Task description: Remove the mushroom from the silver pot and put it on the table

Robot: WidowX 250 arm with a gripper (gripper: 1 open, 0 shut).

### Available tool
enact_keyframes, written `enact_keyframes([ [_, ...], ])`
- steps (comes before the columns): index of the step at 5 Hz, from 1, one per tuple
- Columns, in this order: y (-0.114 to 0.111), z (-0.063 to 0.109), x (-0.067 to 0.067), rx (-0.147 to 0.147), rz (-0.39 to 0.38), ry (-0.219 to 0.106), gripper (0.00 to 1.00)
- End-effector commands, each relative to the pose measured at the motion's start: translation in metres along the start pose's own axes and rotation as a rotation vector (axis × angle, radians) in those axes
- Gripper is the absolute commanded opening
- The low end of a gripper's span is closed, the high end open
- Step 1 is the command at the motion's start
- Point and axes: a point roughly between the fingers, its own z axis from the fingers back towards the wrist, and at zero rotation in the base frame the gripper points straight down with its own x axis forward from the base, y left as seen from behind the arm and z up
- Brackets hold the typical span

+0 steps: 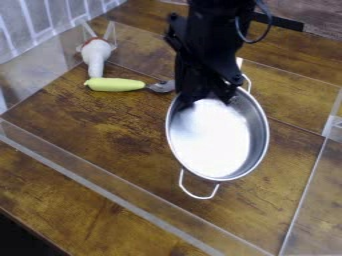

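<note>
Robot lab bench, wood-grain table, clear acrylic rails (toy props)

We see a small, soft picture with little fine detail; edges are smeared throughout. Even, moderately bright light falls from above. The silver pot at centre right blows out to a flat pale sheen, so its inside reads as one washed-out patch and we cannot make out anything in it. The black end effector at upper centre is a dark, near-featureless mass, slightly blurred. The bench shows warm brown grain, with faint glare along the clear rails at lower left. Shadows are weak and short.
</note>
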Motion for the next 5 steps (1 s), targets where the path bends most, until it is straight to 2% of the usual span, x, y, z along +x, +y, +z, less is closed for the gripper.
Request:
enact_keyframes([
  [1,-0.017,0.026,0.014,-0.003,0.015,-0.101,0.0],
  [2,-0.02,0.022,0.015,0.001,0.057,-0.098,0.0],
  [3,-0.028,0.019,0.011,-0.009,0.049,-0.096,0.0],
  [4,-0.007,0.012,-0.007,-0.009,0.031,-0.088,0.0],
  [5,0.031,0.015,-0.015,0.013,0.01,-0.087,0.0],
])
